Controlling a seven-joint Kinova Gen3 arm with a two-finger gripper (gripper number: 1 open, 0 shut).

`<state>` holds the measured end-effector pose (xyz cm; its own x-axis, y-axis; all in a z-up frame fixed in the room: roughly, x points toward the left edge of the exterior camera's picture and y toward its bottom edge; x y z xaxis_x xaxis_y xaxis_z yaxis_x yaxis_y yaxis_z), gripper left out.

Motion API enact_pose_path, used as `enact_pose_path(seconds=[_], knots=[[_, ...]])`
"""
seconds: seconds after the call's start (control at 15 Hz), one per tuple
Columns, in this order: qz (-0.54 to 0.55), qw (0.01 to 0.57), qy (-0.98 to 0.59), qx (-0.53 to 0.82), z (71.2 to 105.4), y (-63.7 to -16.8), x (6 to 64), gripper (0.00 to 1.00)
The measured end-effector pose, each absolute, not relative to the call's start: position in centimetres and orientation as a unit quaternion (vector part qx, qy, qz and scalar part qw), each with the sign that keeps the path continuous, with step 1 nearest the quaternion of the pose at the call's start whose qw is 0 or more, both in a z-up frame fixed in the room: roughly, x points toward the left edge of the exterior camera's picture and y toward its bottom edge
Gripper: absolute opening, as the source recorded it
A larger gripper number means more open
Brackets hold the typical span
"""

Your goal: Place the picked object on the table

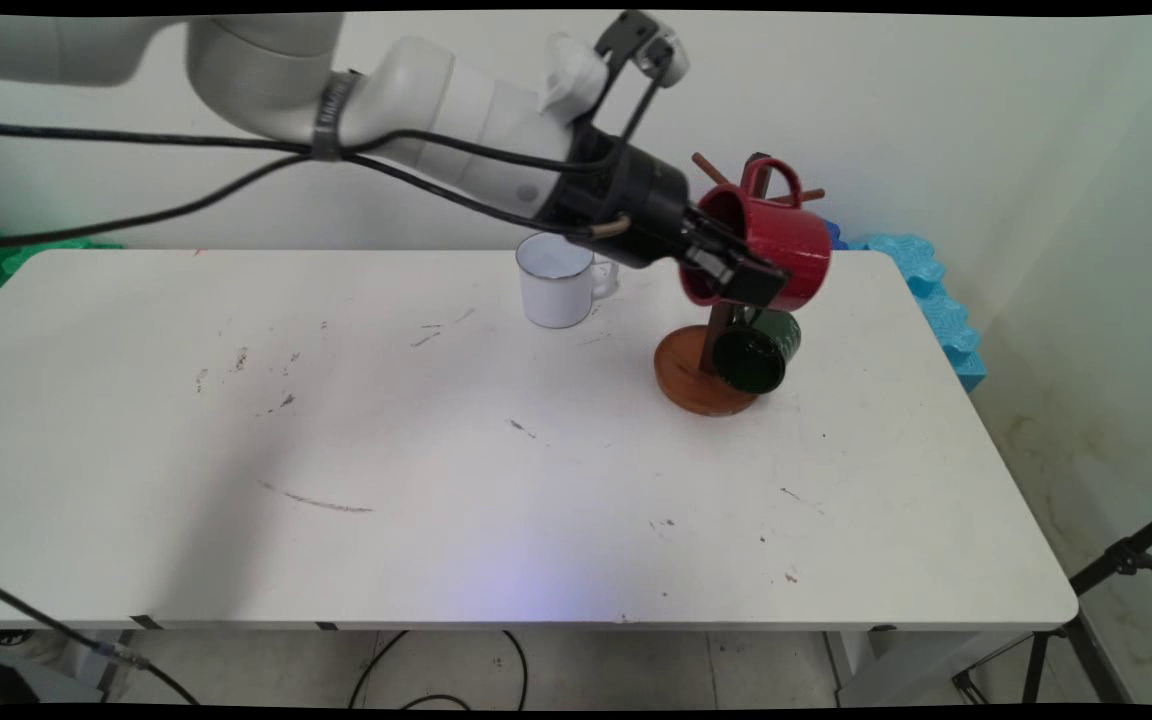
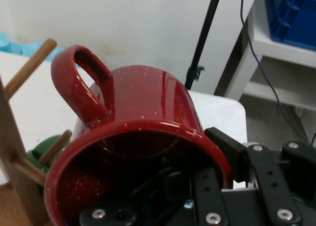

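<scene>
Robot lab or test room. A scuffed white table (image 1: 496, 480) is set against a bare wall, with cables (image 1: 436, 690) left loose on the floor, a black tripod stand (image 1: 1086, 610) at the side, and foam mats (image 1: 936, 300) stacked behind.

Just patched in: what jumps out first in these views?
The red mug, tipped on its side in the gripper, one finger inside its mouth and one outside, handle up, held by the wooden mug tree at the table's far right. A green mug hangs low on the tree; a white mug stands upright to its left.
</scene>
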<state>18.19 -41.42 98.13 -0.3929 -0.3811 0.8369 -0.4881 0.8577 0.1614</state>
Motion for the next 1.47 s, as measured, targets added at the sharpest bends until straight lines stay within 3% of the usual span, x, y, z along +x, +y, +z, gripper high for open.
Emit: enact_pose_path(seconds=[0.6, 0.87, 1.47], knots=[[0.058, 0.417, -0.875, 0.241, 100.5, -39.8, 25.4, 0.0], [0.065, 0.362, -0.904, 0.218, 100.7, -39.8, 29.1, 0.0], [0.095, 0.237, -0.954, 0.155, 97.6, -41.7, 35.4, 0.0]])
